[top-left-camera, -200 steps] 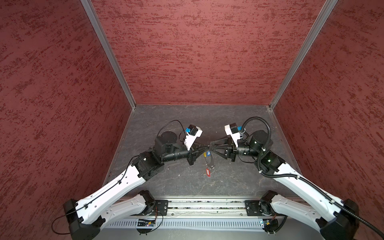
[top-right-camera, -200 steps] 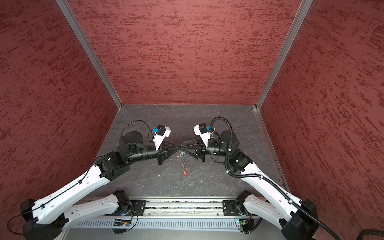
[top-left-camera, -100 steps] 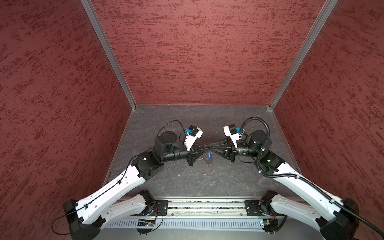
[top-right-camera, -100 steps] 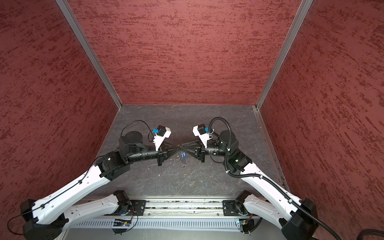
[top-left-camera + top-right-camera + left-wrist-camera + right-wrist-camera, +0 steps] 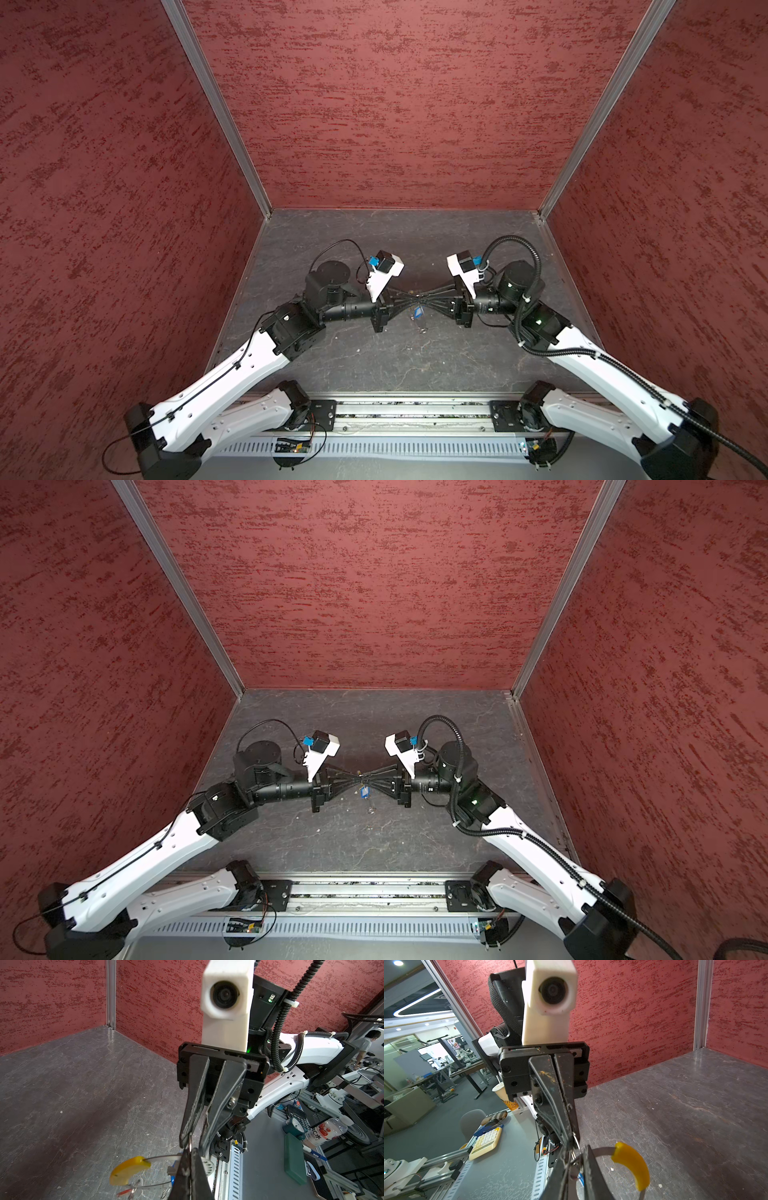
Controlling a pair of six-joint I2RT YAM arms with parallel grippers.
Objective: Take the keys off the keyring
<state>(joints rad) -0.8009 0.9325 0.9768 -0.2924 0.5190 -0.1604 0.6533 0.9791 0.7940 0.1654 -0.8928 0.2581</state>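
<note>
while left tool [image 5: 571,1139] pinches keyring [image 5: 128,1169] shut, right tool [image 5: 192,1142] nearly closed, hold unclear

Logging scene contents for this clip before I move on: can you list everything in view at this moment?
Thin silvery wire keyring with curved yellow plastic segment: one, silver and yellow, held above the table between both grippers.
Blue plastic key tag: one, blue, hanging under the gripper tips.
Red plastic key tag: one, red, near the yellow segment, blurred.
Dark grey stone-look table: one, grey, cell floor.
Red textured walls: three, red, around the table.
Cream calculator: one, cream, outside the cell.
Left gripper: one, black, shut on the keyring.
Right gripper: one, black, jaws nearly together at the keyring, grip unclear.
</note>
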